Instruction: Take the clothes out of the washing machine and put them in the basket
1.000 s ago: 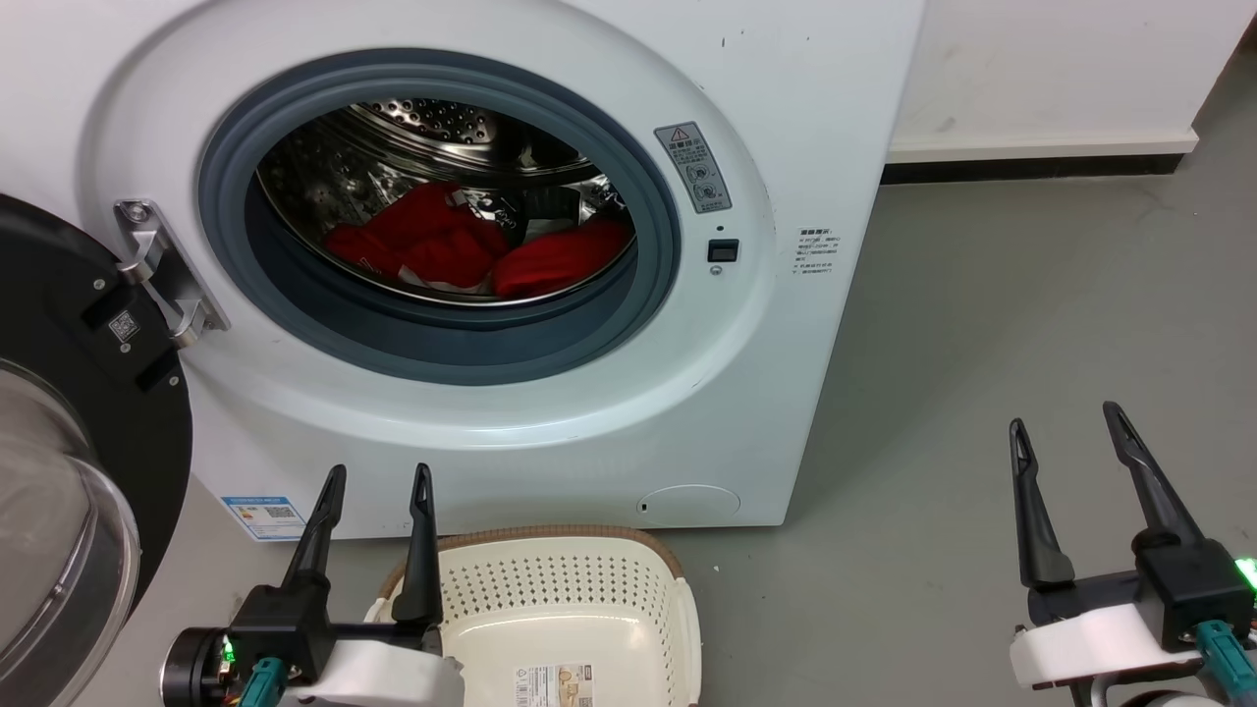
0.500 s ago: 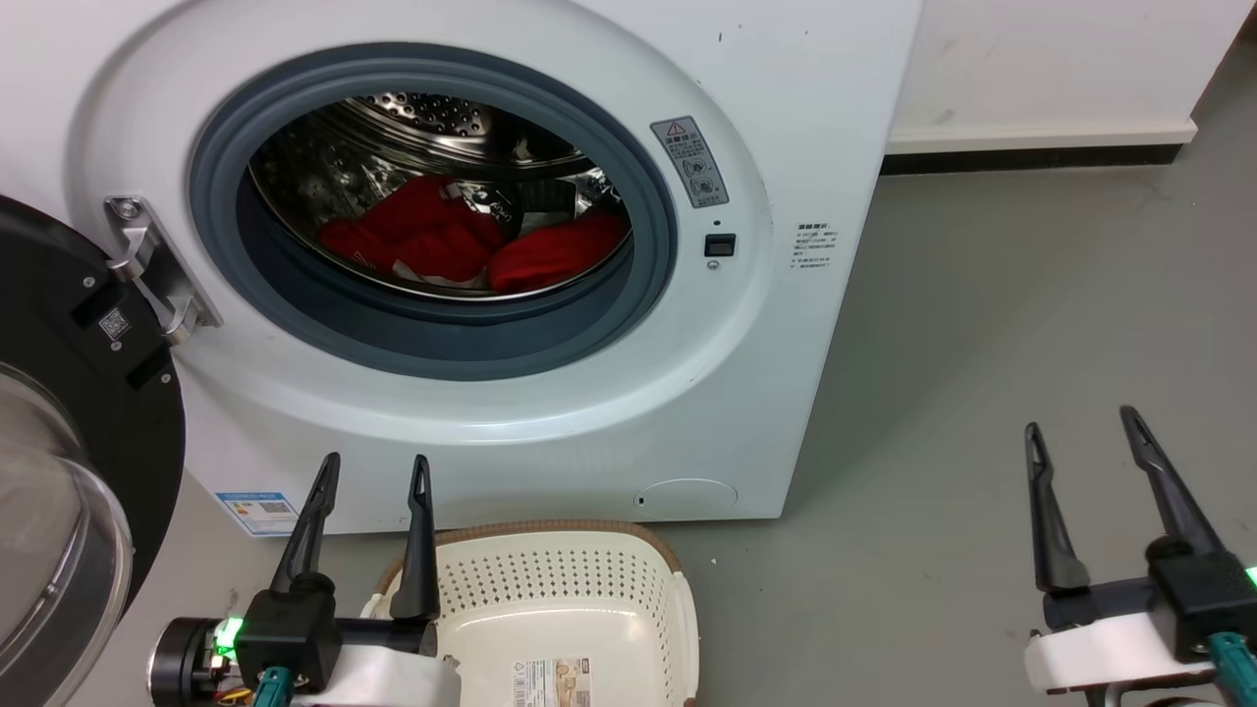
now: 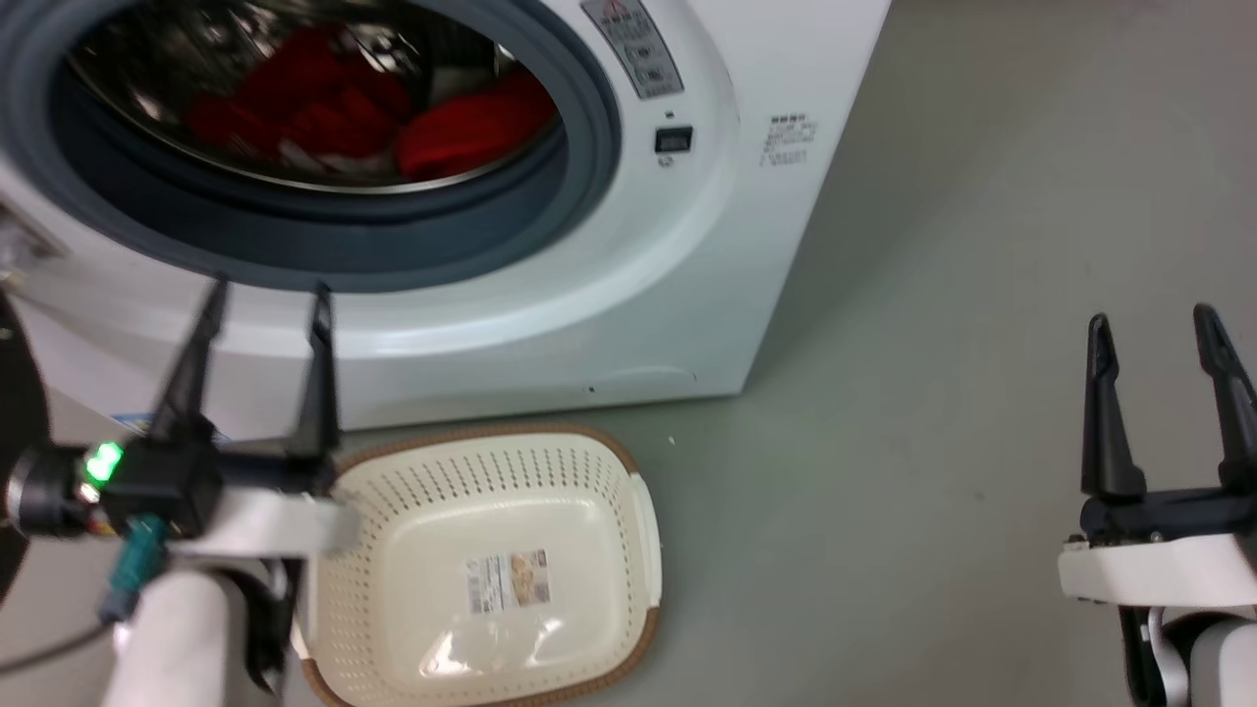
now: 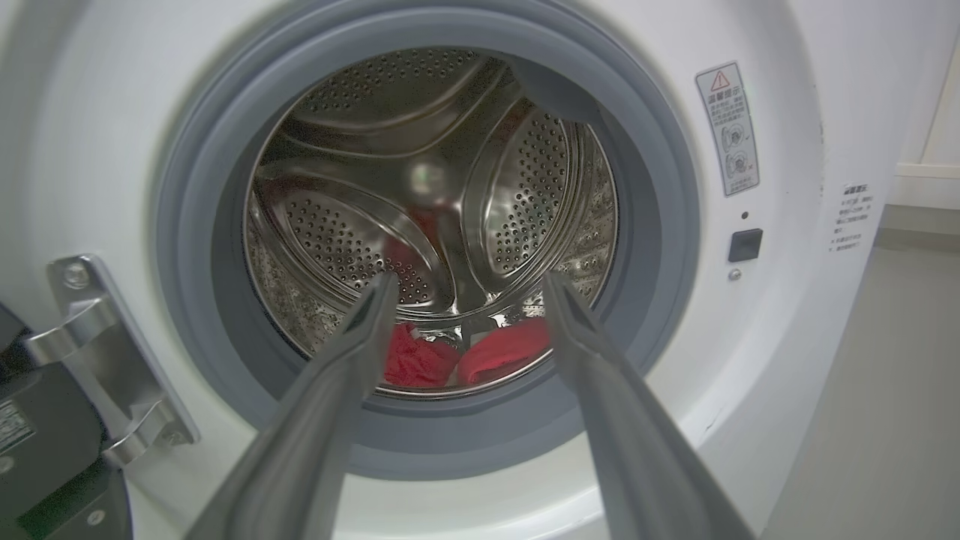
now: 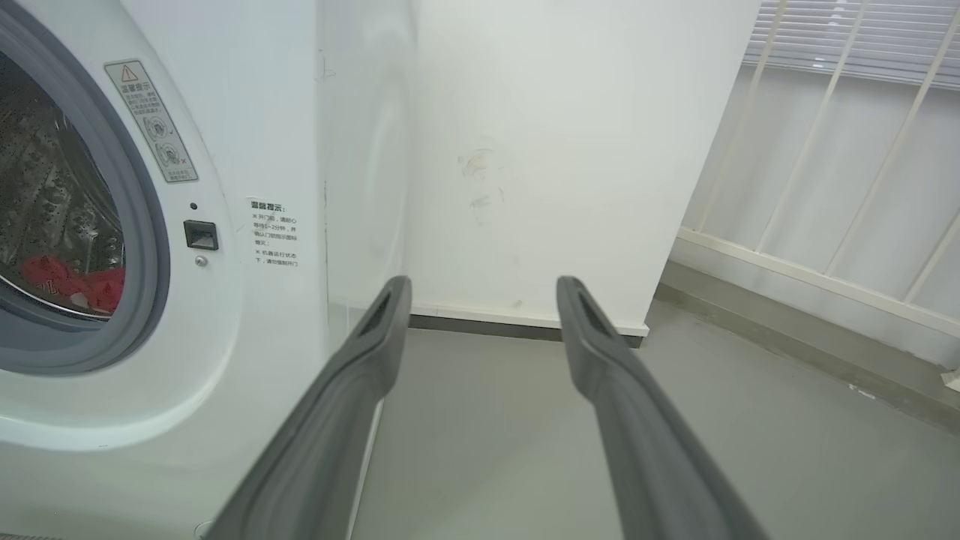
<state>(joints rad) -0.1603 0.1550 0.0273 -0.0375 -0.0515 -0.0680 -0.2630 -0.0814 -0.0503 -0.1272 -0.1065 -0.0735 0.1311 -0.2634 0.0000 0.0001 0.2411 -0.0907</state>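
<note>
The white washing machine [image 3: 668, 295] stands with its porthole uncovered. Red clothes [image 3: 471, 128] lie at the bottom of its steel drum [image 4: 427, 187], also seen as red clothes [image 4: 499, 352] past my left fingers. The cream basket [image 3: 628, 550] with a brown rim sits on the floor just before the machine, holding no garment. My left gripper [image 3: 265, 295] is open, in front of the lower gasket [image 3: 324, 260] and left of the basket. My right gripper [image 3: 1154, 324] is open over the bare floor, well right of the machine. Through my right wrist camera I see the machine's front [image 5: 247, 225].
The black-rimmed door edge [image 3: 15, 393] stands open at the far left, its metal hinge [image 4: 105, 360] beside my left fingers. A white wall [image 5: 562, 150] rises behind the machine. A railing with blinds [image 5: 840, 165] runs along the right. Grey floor [image 3: 933, 295] spreads right of the machine.
The head view has tilted down and the picture has shifted, so the machine sits higher and the basket shows more fully. Both grippers stay open and appear higher in view.
</note>
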